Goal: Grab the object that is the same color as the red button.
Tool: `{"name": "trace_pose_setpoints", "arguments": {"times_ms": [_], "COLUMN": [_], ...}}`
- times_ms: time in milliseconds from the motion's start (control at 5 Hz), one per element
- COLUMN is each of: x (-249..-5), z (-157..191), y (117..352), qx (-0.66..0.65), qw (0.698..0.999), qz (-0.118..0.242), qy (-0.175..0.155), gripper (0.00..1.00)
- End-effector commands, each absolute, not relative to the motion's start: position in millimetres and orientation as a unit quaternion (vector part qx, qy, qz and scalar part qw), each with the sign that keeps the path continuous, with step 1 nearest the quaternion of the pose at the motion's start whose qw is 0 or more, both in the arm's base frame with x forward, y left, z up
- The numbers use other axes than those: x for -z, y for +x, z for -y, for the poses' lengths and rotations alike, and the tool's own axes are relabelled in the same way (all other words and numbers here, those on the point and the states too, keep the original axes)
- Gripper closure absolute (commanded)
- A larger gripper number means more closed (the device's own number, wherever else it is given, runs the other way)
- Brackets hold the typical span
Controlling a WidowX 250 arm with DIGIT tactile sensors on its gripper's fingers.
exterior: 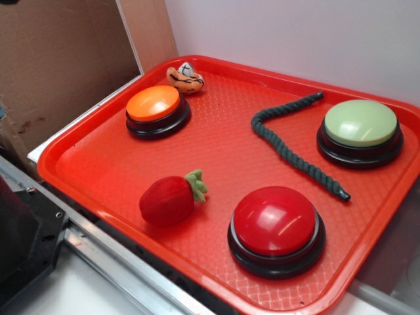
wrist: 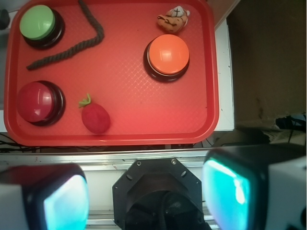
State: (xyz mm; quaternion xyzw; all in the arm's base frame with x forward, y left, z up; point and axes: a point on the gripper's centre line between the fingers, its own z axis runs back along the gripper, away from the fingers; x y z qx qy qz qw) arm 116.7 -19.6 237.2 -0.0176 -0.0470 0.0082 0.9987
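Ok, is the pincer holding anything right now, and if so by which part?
Nothing is held. The pincer is open, high above the tray; the strawberry lies untouched beside the red button.

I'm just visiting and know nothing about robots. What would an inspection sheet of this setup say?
Surface: red tray on a pale table.
Job's things: plush strawberry lying near the red button, untouched.
Clutter: orange button, green button, dark rope, striped orange plush.
Hand: open, held high above the tray's near edge, empty.
Cables: nothing seen for certain.
Surroundings: cardboard, white wall, metal rail.
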Motion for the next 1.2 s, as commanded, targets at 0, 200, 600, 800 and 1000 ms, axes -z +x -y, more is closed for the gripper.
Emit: {"name": "trace_pose_setpoints", "arguments": {"times_ms": [0, 200, 600, 800, 1000], "x": [-237, -246, -232, -218, -208], "z": [20, 10, 44, 83, 100], "y": [117, 141, 188, 187, 177], "qx": [-0.008, -0.018, 0.084, 0.160, 0.188], "qw": [0.999, 0.998, 0.996, 0.987, 0.982], "qz": [0.047, 0.050, 0.023, 0.002, -0.014], "qy": [-0.018, -0.024, -0.029, -0.022, -0.003], "gripper": [0.00, 0.00, 0.00, 0.00, 0.00]}}
